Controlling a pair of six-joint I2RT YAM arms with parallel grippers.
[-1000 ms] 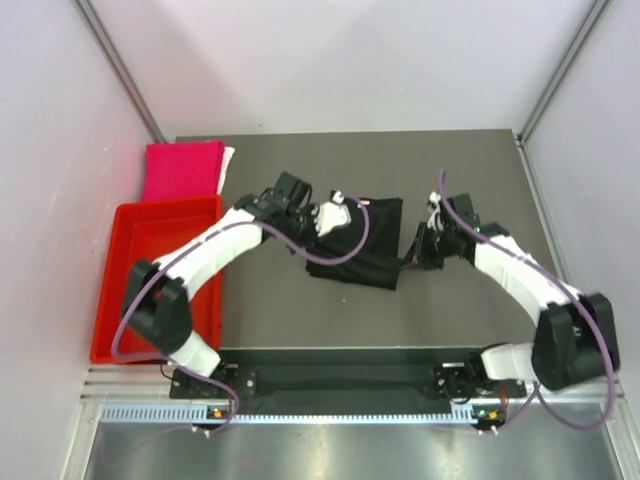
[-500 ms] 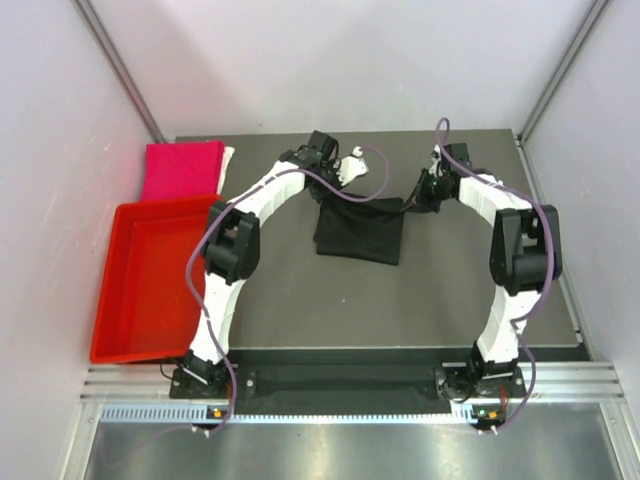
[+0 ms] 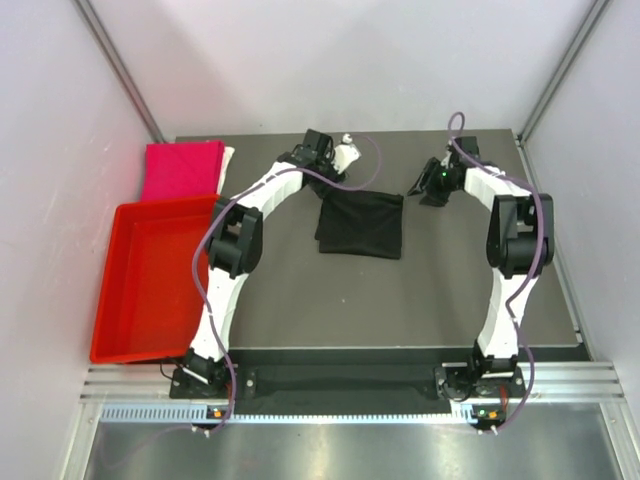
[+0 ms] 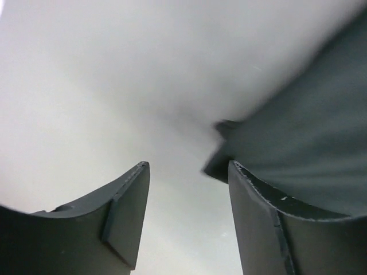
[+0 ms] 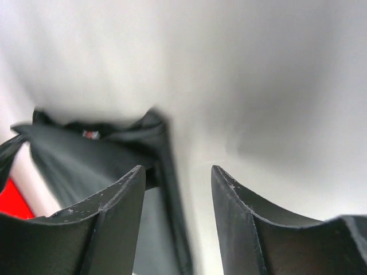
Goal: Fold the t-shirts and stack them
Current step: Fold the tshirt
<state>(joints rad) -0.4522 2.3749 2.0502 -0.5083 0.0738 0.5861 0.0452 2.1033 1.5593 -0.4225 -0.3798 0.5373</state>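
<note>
Now the black t-shirt point(image 3: 362, 224) lies as a folded rectangle on the dark surface point(image 3: 300, 310), about midway between left and right and toward the far side. Our left arm point(image 3: 268, 192) reaches past its far left corner, and our right arm point(image 3: 492, 186) hangs near its far right corner. Both seem apart from the cloth. In each wrist view the jaws are spread wide with nothing between them. The magenta-pink t-shirt point(image 3: 182, 170) sits folded in the far left corner, with a white edge point(image 3: 229, 162) beside it, just beyond the red tray point(image 3: 150, 290). We judge the black shirt's folding done or nearly so, and stacking remains. The next move calls for the jaws to come down on the folded shirt's edges, pinch all layers together, and carry it left onto the pink one without the fold spilling open.
</note>
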